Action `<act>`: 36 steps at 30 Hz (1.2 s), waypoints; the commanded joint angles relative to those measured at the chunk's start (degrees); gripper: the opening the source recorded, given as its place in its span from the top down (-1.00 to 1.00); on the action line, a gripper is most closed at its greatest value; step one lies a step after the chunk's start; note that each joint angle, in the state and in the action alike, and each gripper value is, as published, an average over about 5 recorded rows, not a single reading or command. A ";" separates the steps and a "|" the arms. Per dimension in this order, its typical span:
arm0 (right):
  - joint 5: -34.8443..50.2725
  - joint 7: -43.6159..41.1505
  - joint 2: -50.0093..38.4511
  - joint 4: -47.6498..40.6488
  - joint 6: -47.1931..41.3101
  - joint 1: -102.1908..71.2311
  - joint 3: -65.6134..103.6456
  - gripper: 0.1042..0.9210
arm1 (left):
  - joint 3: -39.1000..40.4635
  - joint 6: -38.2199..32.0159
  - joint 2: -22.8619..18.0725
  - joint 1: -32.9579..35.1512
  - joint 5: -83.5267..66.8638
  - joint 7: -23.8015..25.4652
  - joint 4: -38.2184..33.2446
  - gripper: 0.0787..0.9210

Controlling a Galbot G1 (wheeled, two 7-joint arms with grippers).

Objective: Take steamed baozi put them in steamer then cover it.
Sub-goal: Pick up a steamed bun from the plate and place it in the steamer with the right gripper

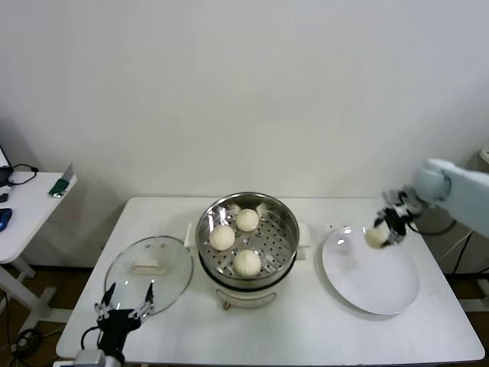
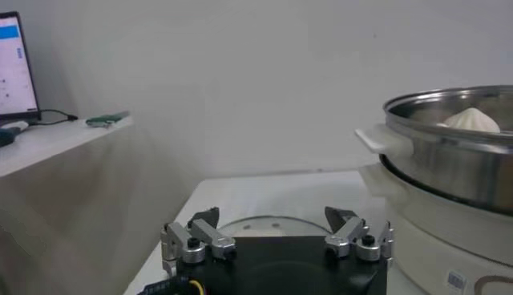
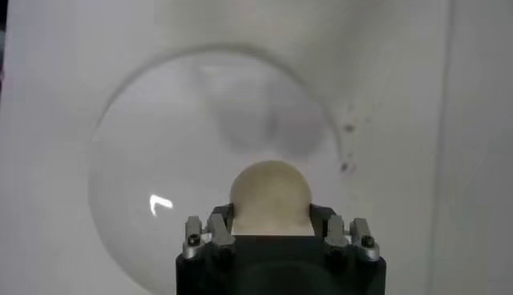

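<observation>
The steel steamer [image 1: 284, 214] stands mid-table on its cream base and holds three baozi [image 1: 247, 219] [image 1: 221, 238] [image 1: 247, 263]. My right gripper [image 1: 386, 228] is shut on the fourth baozi [image 1: 376, 236] and holds it above the white plate [image 1: 382, 287]; the right wrist view shows the baozi [image 3: 270, 195] between the fingers over the plate [image 3: 144, 160]. The glass cover [image 1: 172, 264] with its cream handle lies flat on the table left of the steamer. My left gripper [image 1: 122, 308] is open and empty at the table's front left, just before the cover [image 2: 268, 226]. The steamer also shows in the left wrist view [image 2: 449, 152].
A side table [image 1: 30, 202] with a laptop and small devices stands at the far left. The white wall is close behind the table. The table's front edge runs just beneath my left gripper.
</observation>
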 commanded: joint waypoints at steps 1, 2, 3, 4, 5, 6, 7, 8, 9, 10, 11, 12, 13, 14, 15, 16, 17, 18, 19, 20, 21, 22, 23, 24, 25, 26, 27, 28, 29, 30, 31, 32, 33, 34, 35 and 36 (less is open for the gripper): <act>21.50 1.65 8.50 18.90 -7.70 31.57 -16.23 -0.30 | 0.67 0.25 -0.06 -0.35 0.14 0.04 -0.24 -0.77; 23.78 2.70 9.90 20.70 -8.98 32.43 -15.66 -0.30 | 0.78 0.28 -0.06 -0.42 0.16 0.04 -0.27 -0.77; 25.91 3.83 11.15 22.29 -10.39 32.80 -14.85 -0.30 | 0.87 0.30 -0.04 -0.48 0.16 0.04 -0.30 -0.77; 27.84 5.07 12.33 23.60 -11.77 32.87 -13.95 -0.30 | 0.91 0.30 -0.01 -0.53 0.13 0.05 -0.31 -0.77; 29.61 6.41 13.61 24.89 -13.23 32.59 -12.92 -0.30 | 0.92 0.30 0.02 -0.56 0.10 0.05 -0.30 -0.77; 30.80 7.54 14.85 25.82 -14.34 32.03 -12.02 -0.30 | 0.93 0.29 0.06 -0.57 0.07 0.04 -0.28 -0.77; 31.56 8.41 15.92 26.50 -15.21 31.42 -11.29 -0.30 | 0.92 0.29 0.11 -0.56 0.05 0.04 -0.25 -0.77; 31.99 9.31 17.15 26.95 -15.89 30.45 -10.68 -0.30 | 0.91 0.28 0.18 -0.52 0.04 0.05 -0.23 -0.77; 32.09 10.07 18.45 27.19 -16.43 29.24 -10.19 -0.30 | 0.90 0.27 0.24 -0.49 0.03 0.05 -0.23 -0.77; 31.94 10.72 19.63 27.12 -16.86 28.02 -9.88 -0.30 | 0.86 0.27 0.30 -0.45 0.00 0.06 -0.24 -0.77; 31.60 11.36 20.72 26.86 -17.24 26.57 -9.62 -0.30 | 0.81 0.27 0.34 -0.43 -0.05 0.06 -0.26 -0.77; 31.11 12.01 21.86 26.44 -17.61 24.84 -9.34 -0.31 | 0.72 0.27 0.39 -0.40 -0.12 0.07 -0.29 -0.77; 30.43 12.50 22.81 25.84 -17.85 23.22 -9.21 -0.31 | 0.60 0.29 0.44 -0.37 -0.27 0.07 -0.33 -0.77; 29.73 12.90 23.55 25.20 -18.06 21.74 -9.13 -0.31 | 0.47 0.30 0.52 -0.33 -0.43 0.07 -0.35 -0.77; 28.84 13.19 24.28 24.45 -18.16 20.13 -9.13 -0.31 | 0.34 0.30 0.61 -0.29 -0.59 0.07 -0.35 -0.77; 27.94 13.40 24.87 23.70 -18.20 18.76 -9.19 -0.31 | 0.20 0.31 0.70 -0.26 -0.74 0.07 -0.34 -0.77; 26.98 13.62 25.43 22.85 -18.25 17.37 -9.31 -0.30 | 0.07 0.31 0.79 -0.24 -0.87 0.06 -0.31 -0.77; 25.99 13.79 25.93 22.01 -18.29 16.06 -9.41 -0.30 | -0.05 0.31 0.85 -0.22 -0.95 0.07 -0.27 -0.77; 24.84 14.00 26.40 21.06 -18.35 14.67 -9.47 -0.30 | -0.16 0.32 0.89 -0.23 -1.02 0.07 -0.23 -0.77; 23.82 14.21 26.77 20.25 -18.43 13.51 -9.49 -0.30 | -0.24 0.33 0.92 -0.24 -1.09 0.08 -0.20 -0.77; 22.61 14.37 27.07 19.38 -18.49 12.27 -9.48 -0.30 | -0.31 0.35 0.96 -0.26 -1.15 0.09 -0.16 -0.77; 21.55 14.47 27.28 18.70 -18.51 11.37 -9.45 -0.30 | -0.35 0.38 0.98 -0.29 -1.20 0.09 -0.12 -0.77; 20.49 14.54 27.43 18.03 -18.52 10.49 -9.43 -0.30 | -0.38 0.40 0.99 -0.33 -1.23 0.10 -0.07 -0.77; 19.53 14.58 27.51 17.41 -18.51 9.76 -9.43 -0.30 | -0.40 0.42 1.00 -0.40 -1.24 0.11 -0.01 -0.77; 18.60 14.60 27.57 16.83 -18.46 9.09 -9.46 -0.30 | -0.40 0.45 0.99 -0.47 -1.25 0.12 0.06 -0.77; 17.91 14.65 27.59 16.29 -18.44 8.57 -9.52 -0.30 | -0.40 0.46 0.98 -0.53 -1.25 0.12 0.11 -0.77; 17.20 14.71 27.60 15.68 -18.42 7.97 -9.57 -0.30 | -0.40 0.47 0.96 -0.60 -1.26 0.12 0.17 -0.77; 16.68 14.77 27.58 15.17 -18.39 7.52 -9.63 -0.30 | -0.39 0.47 0.94 -0.66 -1.26 0.13 0.23 -0.77; 16.35 14.83 27.55 14.75 -18.38 7.14 -9.65 -0.30 | -0.38 0.47 0.92 -0.70 -1.27 0.13 0.27 -0.77; 16.04 14.91 27.51 14.28 -18.37 6.74 -9.64 -0.30 | -0.38 0.46 0.91 -0.74 -1.29 0.13 0.32 -0.77; 15.80 14.97 27.48 13.88 -18.36 6.39 -9.61 -0.30 | -0.39 0.44 0.90 -0.78 -1.30 0.13 0.39 -0.77; 15.64 15.03 27.46 13.55 -18.35 6.11 -9.56 -0.30 | -0.40 0.42 0.91 -0.81 -1.31 0.13 0.44 -0.77; 15.53 15.11 27.45 13.25 -18.35 5.84 -9.48 -0.30 | -0.42 0.40 0.92 -0.84 -1.33 0.12 0.49 -0.77; 15.45 15.19 27.45 12.94 -18.36 5.57 -9.39 -0.30 | -0.46 0.38 0.93 -0.85 -1.36 0.12 0.53 -0.77; 15.46 15.25 27.46 12.73 -18.37 5.35 -9.29 -0.30 | -0.49 0.36 0.95 -0.86 -1.41 0.12 0.56 -0.77; 15.50 15.30 27.48 12.54 -18.38 5.14 -9.18 -0.30 | -0.53 0.35 0.97 -0.85 -1.47 0.11 0.57 -0.77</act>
